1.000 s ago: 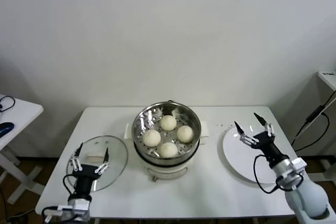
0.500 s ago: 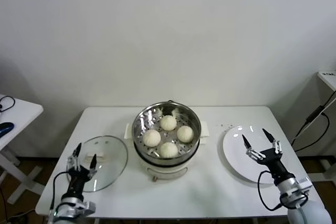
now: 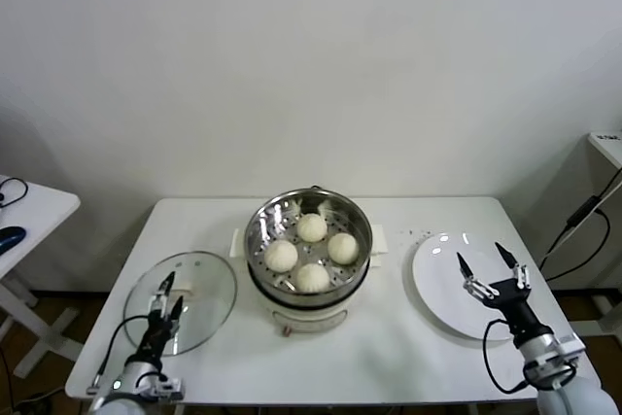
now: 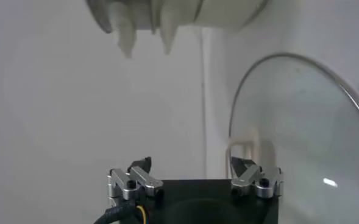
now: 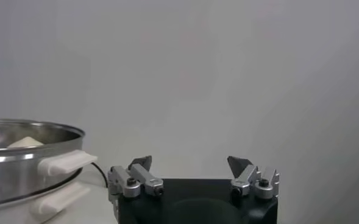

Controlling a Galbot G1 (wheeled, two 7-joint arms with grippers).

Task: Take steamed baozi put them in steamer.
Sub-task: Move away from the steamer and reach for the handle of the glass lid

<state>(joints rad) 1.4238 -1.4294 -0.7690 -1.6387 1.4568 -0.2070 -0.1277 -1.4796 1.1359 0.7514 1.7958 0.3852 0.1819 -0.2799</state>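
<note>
Overhead, four steamed baozi (image 3: 311, 253) fill the steamer (image 3: 308, 245); both grippers' fingers spread wide, empty.

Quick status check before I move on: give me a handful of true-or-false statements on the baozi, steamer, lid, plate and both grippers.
1. Four steamed baozi sit in the steamer. True.
2. The glass lid covers the steamer. False: it lies on the table, to the steamer's left.
3. The white plate holds a baozi. False: it is bare.
4. The right gripper is over the plate with its jaws open and holds nothing. True.
5. The left gripper grips the lid's knob. False: its jaws are open above the lid and hold nothing.
</note>
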